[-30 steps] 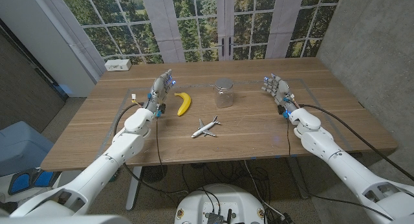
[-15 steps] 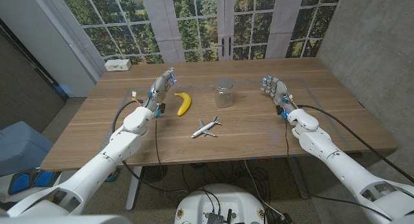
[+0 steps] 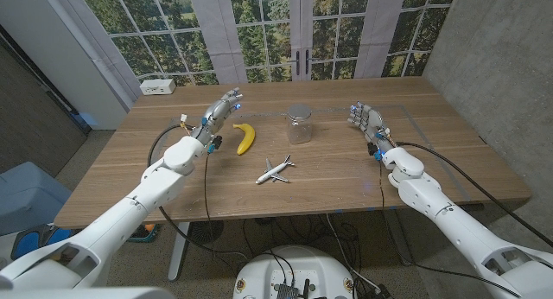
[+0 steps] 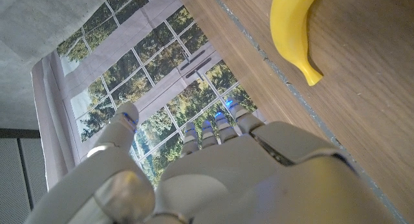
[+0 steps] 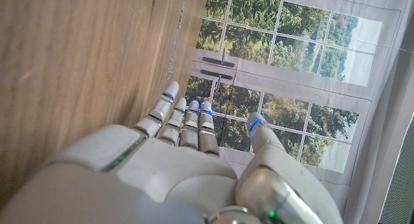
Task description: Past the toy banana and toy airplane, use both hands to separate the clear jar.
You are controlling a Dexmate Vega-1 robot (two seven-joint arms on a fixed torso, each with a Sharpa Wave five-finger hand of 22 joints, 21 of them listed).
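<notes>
Here the clear jar (image 3: pixel 299 125) stands upright on the wooden table (image 3: pixel 346 174), its metal-looking lid (image 3: pixel 299 111) on top, and everything else is best placed from it. The toy banana (image 3: pixel 245 137) lies to the jar's left, well apart from it, with one tip pointing back toward the windows. The toy airplane (image 3: pixel 275 169) sits on the near side of the jar, slightly to its left, nose aimed away from the jar toward the table's front edge.

The left hand (image 3: pixel 219 116) hovers beyond the banana on the jar's left, fingers spread and reaching toward the far side of the table, holding nothing. In the left wrist view the same left hand (image 4: pixel 213 172) shows its fingers extended and apart, with the banana (image 4: pixel 294 30) lying on the wood near it but not touched.

The right hand (image 3: pixel 363 120) is raised on the jar's right, well apart from it, fingers held straight and slightly separated, gripping nothing. The right wrist view shows this hand (image 5: pixel 181 166) likewise empty over the bare tabletop.

A small white box (image 3: pixel 157 86) rests near the table's far left corner, far from the jar.
</notes>
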